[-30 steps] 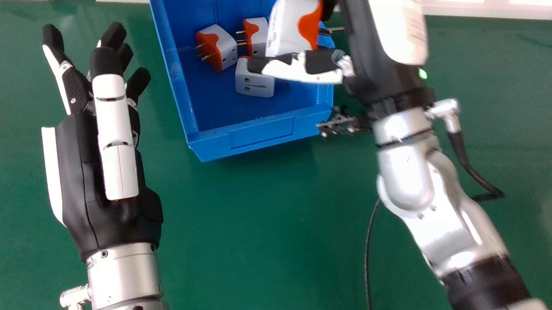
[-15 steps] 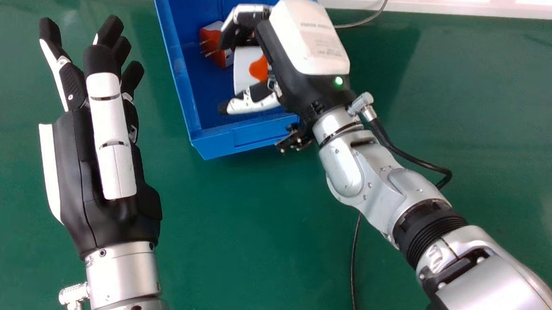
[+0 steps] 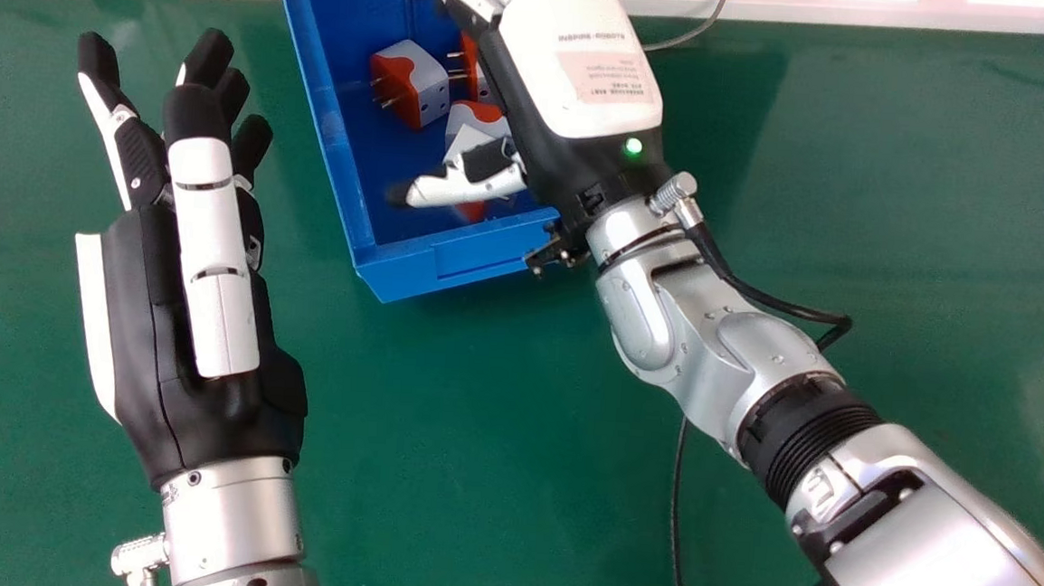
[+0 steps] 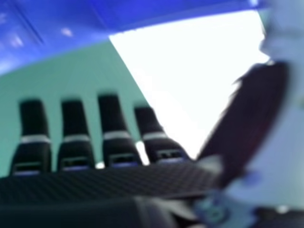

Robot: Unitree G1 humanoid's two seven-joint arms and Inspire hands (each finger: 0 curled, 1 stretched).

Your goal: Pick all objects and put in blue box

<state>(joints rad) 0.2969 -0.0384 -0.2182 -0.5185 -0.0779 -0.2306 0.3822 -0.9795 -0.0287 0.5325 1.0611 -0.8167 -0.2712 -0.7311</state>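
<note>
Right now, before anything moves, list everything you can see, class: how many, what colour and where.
Box: one, blue, on the table towards the far edge
Plug adapters: at least four, white and orange, in the box, some partly hidden by the right hand
Table: one, green, under everything
Panels: at least two, white, beyond the table's far edge
Thin cable: one, grey with yellow, far edge
Cable: at least one, black, beside the right arm
Left hand: one, black and white, left of the box
Right hand: one, black and white, over the box
Forearms: two, silver, behind the hands
</note>
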